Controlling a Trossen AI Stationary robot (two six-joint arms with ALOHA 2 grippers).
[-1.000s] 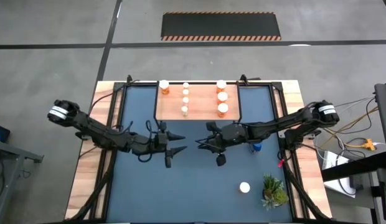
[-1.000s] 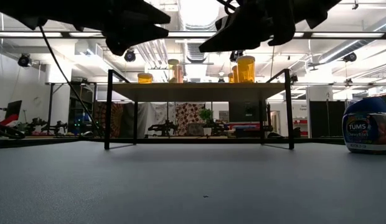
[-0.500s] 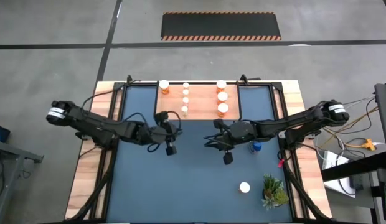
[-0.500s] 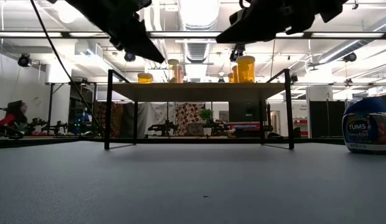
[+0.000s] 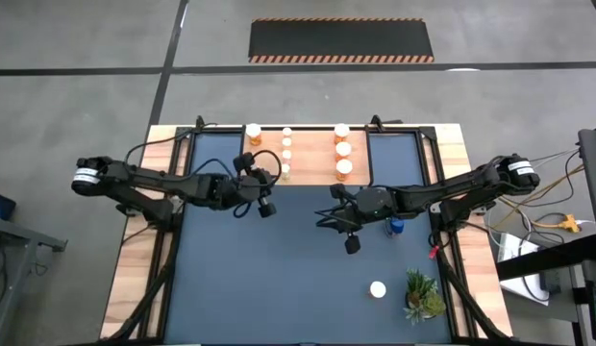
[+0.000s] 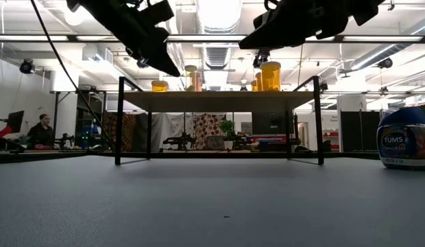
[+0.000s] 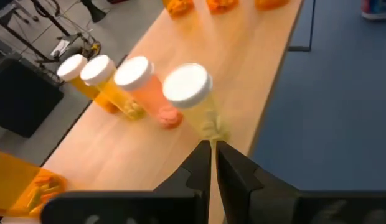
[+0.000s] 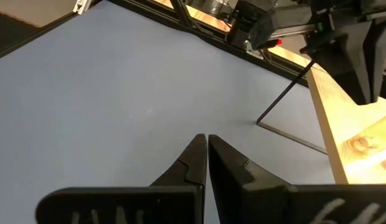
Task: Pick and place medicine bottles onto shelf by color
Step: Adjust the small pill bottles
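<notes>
The shelf (image 5: 312, 159) stands at the far middle of the mat, carrying a large orange bottle (image 5: 253, 132), a row of small white-capped bottles (image 5: 286, 149) and a right column of orange bottles (image 5: 343, 149). My left gripper (image 7: 211, 146) is shut and holds nothing. It hovers over the shelf's near left part, pointing at the nearest small bottle (image 7: 188, 87) and stopping short of it. My right gripper (image 8: 207, 138) is shut with nothing in it, above the mat's middle (image 5: 324, 219). A blue bottle (image 5: 396, 227) and a white-capped bottle (image 5: 378, 288) stand on the mat.
A small green plant (image 5: 423, 296) stands at the mat's near right corner. The shelf's thin black legs (image 6: 118, 123) rise from the mat. Bare blue mat (image 5: 269, 279) spreads across the near left and middle.
My left gripper has shut and swung from above the mat's middle toward the far edge, turning until it points across the shelf's near left part. My right gripper has drawn back a little toward the table's right edge, staying shut.
</notes>
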